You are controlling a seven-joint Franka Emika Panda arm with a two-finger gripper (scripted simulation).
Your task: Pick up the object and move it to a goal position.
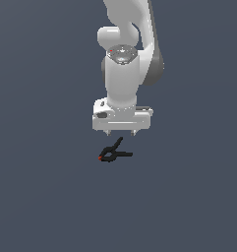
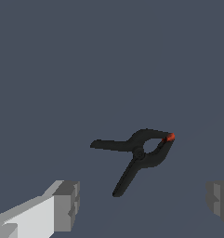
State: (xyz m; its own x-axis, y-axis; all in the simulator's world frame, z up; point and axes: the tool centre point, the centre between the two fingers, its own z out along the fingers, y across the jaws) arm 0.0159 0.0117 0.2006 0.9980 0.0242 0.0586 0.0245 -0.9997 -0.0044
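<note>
The gripper (image 1: 121, 133) hangs just below the middle of the exterior frame, pointing straight down, with its two short fingertips (image 1: 108, 133) wide apart and nothing between them. Directly under it, slightly toward the exterior view's left, lies the object (image 1: 113, 153), a small black spring clamp flat on the plain dark floor (image 1: 46, 197). There is a clear gap between fingertips and clamp, so the arm is not yet touching it.

The vertical pose makes sense for a top-down grasp: the clamp lies flat and low, so coming from above is probably the only way to get a finger on either side. The wide opening leaves margin, since the clamp's body is narrower than the span (its splayed handles are what take up room).

In the wrist view the clamp (image 2: 140, 155) sits a little right of and below the frame's centre, its red tip (image 2: 170, 137) at the right end and the two thin handles fanning toward the left and lower left. One grey finger pad (image 2: 67, 204) shows at the lower left and the other at the lower right edge, with the clamp lying between them but further up the frame.

I judge the step in hand to be the approach before the descent. No goal marker is visible in either view.
</note>
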